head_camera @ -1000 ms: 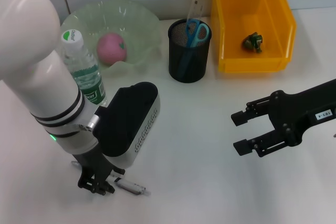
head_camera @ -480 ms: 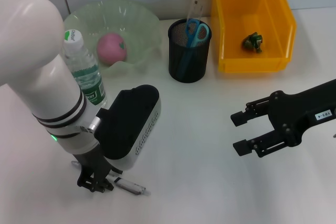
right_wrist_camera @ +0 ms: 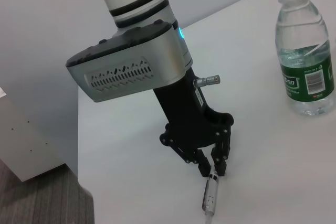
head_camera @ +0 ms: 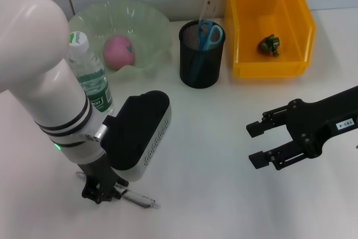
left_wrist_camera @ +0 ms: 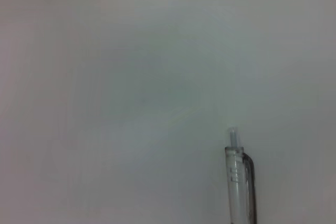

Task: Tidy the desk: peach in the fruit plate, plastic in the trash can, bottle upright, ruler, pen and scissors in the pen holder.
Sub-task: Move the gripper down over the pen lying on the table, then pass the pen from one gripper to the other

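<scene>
The pen [head_camera: 137,198] lies on the white desk [head_camera: 212,194] near the front, and my left gripper [head_camera: 102,192] stands over its middle. From the right wrist view the left gripper [right_wrist_camera: 212,170] has its black fingers [right_wrist_camera: 221,164] pinched on the middle of the pen [right_wrist_camera: 210,199]. The left wrist view shows only the pen [left_wrist_camera: 240,182] on bare desk. My right gripper [head_camera: 257,144] hovers open at the right, holding nothing. The peach [head_camera: 118,51] sits in the fruit plate [head_camera: 146,20]. The bottle [head_camera: 88,74] stands upright. Scissors [head_camera: 210,34] and ruler [head_camera: 207,9] stand in the pen holder [head_camera: 200,62]. Crumpled plastic [head_camera: 269,44] lies in the trash can [head_camera: 240,26].
The bottle [right_wrist_camera: 304,51] stands close behind my left arm. The fruit plate, pen holder and trash can line the desk's back edge. A wall rises behind them.
My left gripper has edged slightly left at the pen's middle. The pen lies where it was, and the right arm has not moved.
</scene>
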Robot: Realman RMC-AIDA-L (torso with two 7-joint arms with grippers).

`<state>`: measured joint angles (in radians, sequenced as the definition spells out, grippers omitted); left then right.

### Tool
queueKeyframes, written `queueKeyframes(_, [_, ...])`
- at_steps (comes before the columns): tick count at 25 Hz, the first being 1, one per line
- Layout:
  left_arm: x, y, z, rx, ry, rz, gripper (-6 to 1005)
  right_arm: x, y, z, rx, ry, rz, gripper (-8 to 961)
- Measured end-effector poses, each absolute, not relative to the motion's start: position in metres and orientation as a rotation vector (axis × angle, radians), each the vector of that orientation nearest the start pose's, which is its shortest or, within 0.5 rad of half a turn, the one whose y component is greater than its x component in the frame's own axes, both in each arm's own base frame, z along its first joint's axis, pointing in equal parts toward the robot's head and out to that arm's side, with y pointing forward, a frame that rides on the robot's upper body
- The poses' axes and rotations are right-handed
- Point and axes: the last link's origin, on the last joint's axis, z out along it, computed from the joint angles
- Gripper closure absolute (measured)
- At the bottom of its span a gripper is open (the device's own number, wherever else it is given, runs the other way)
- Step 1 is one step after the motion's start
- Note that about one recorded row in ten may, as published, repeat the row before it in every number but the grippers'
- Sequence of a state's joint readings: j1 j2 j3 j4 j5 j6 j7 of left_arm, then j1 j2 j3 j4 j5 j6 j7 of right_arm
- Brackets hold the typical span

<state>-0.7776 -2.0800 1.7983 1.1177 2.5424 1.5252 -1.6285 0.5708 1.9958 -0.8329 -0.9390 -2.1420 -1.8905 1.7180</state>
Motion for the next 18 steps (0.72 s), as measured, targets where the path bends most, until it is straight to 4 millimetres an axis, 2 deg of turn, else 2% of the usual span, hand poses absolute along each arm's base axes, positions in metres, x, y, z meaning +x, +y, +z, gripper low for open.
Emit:
queueKeyframes(7, [-0.162,0.327,-0.081,-3.041,0.856,1.059,822,0.228,0.320,0.047,-3.099,0.650,0.358,191])
queueKeyframes(13, [-0.164,0.327,-0.082,-3.045,0.860,1.077,818,0.228,0.321,0.047,-3.098,0.649,0.357,191])
queueKeyframes(15, [-0.156,0.329,-0.077,-3.040,0.871,1.029,822,0.228,0.321,0.047,-3.098,0.649,0.357,191])
queueKeyframes(17, [-0.156,0.329,-0.077,-3.040,0.871,1.029,832,0.228,0.321,0.048,-3.099,0.651,0.355,191])
queueKeyframes(18, [-0.151,0.330,-0.071,-3.042,0.859,0.996,838,0.228,0.321,0.048,-3.099,0.653,0.354,191])
